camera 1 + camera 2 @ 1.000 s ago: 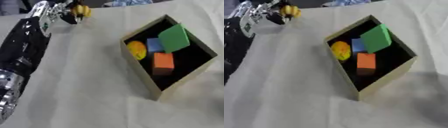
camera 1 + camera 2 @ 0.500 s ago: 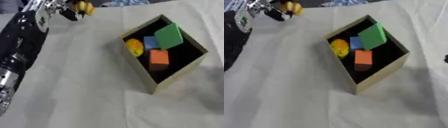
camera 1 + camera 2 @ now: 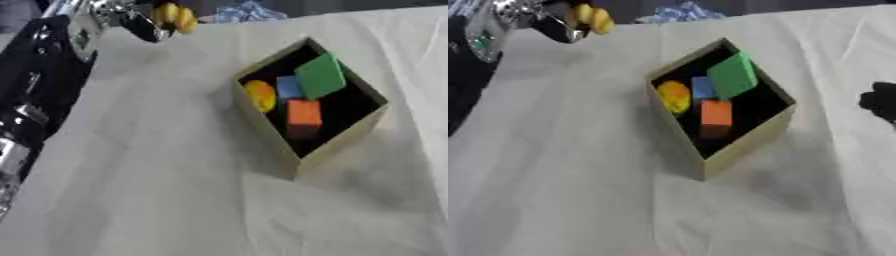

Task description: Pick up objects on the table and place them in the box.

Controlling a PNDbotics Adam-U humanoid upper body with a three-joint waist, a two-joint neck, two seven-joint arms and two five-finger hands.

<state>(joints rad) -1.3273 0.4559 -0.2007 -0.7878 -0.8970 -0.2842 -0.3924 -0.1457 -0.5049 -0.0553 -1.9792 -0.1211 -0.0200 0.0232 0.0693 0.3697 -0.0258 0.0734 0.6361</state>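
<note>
We've got the left hand (image 3: 140, 22) curled round a yellow object (image 3: 175, 16) at the far-left, the box (image 3: 271, 142) lying to its right & nearer us; right hand (image 3: 881, 102) fingers can't tell.

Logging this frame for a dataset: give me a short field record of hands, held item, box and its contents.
left hand: far left corner, shut on yellow object
right hand: partly seen at right edge, fingers unclear
box: open, on white cloth
box contents: green block, blue block, orange block, yellow piece
</note>
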